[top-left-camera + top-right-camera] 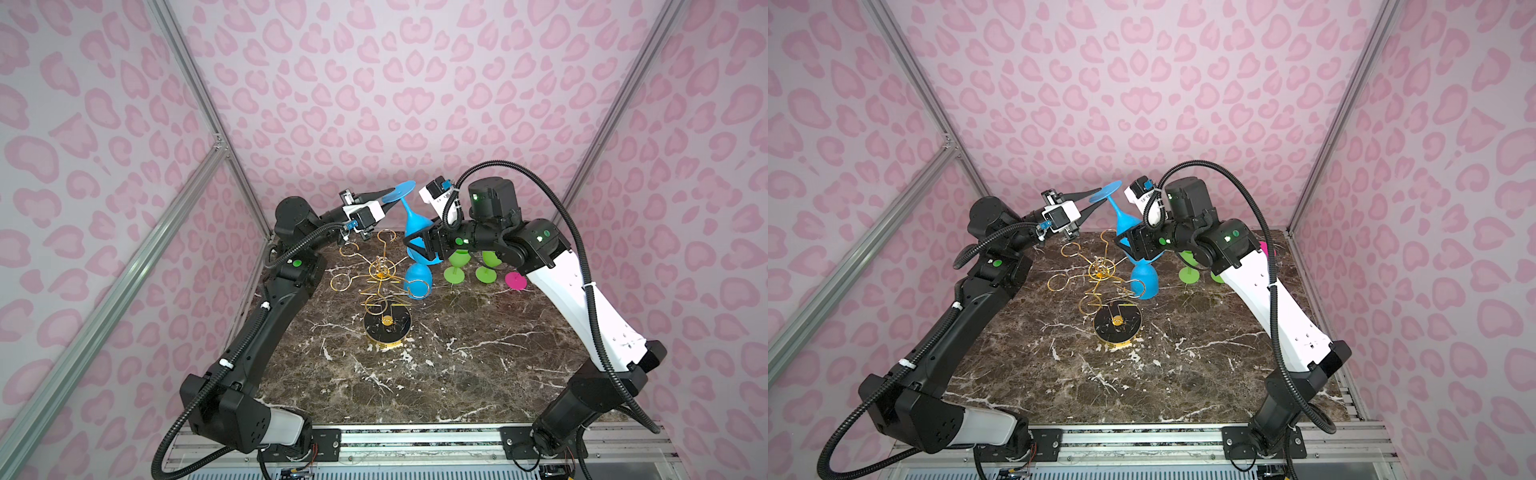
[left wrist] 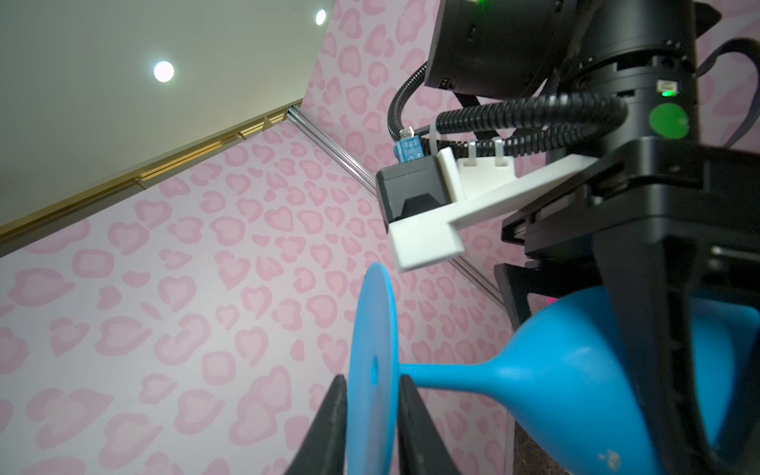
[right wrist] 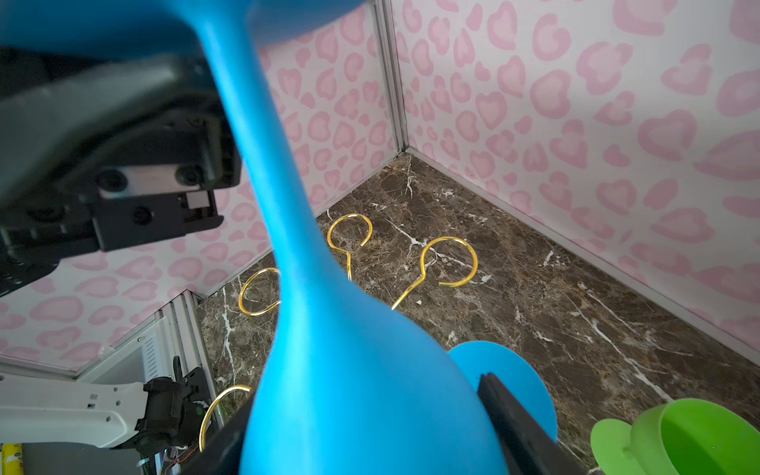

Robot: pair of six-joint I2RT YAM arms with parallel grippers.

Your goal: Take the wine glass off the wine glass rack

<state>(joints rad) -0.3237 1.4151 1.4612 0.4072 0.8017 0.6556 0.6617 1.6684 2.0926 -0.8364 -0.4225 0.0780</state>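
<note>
We hold the upturned matte blue wine glass lifted clear of the thin gold wire rack, bowl clamped in the jaws of our right gripper, round foot between the closing jaws of our left gripper; next, we judge, one grip must release before setting down.

Bowl of the wine glass partly behind the right end effector

You have pink heart-spotted walls on the left, right and far sides, joined by silver metal posts; the tabletop is dark brown marble, white-veined; a pale ceiling carries two round lights.
</note>
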